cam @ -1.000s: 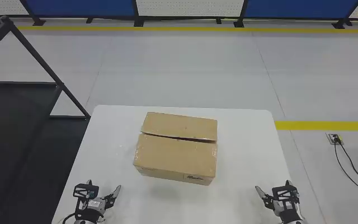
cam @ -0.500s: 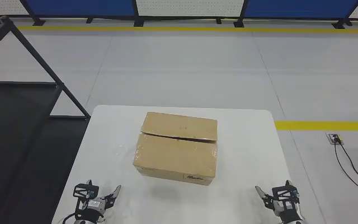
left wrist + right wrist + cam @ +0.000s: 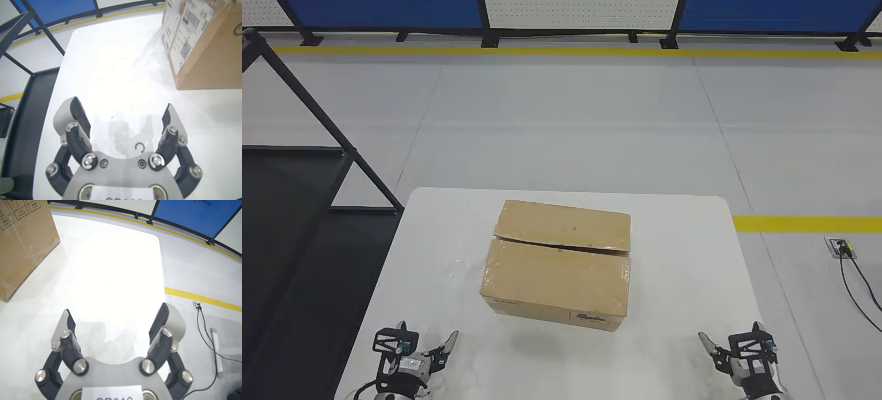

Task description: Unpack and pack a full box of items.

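Note:
A brown cardboard box (image 3: pixel 558 263) sits in the middle of the white table (image 3: pixel 682 260), its top flaps folded down and meeting at a seam. One side of the box (image 3: pixel 204 47) carries white shipping labels and loose clear tape. My left gripper (image 3: pixel 418 352) is at the table's front left corner, open and empty, well short of the box. My right gripper (image 3: pixel 735 348) is at the front right corner, open and empty too. In the left wrist view my left gripper (image 3: pixel 122 115) hovers over bare tabletop. In the right wrist view my right gripper (image 3: pixel 115 317) has the box (image 3: pixel 22 243) off to one side.
A black metal frame (image 3: pixel 312 120) and a dark platform (image 3: pixel 282 250) stand left of the table. A floor socket with a cable (image 3: pixel 842 247) lies to the right. Blue panels (image 3: pixel 582 12) and a yellow line (image 3: pixel 572 51) mark the back of the room.

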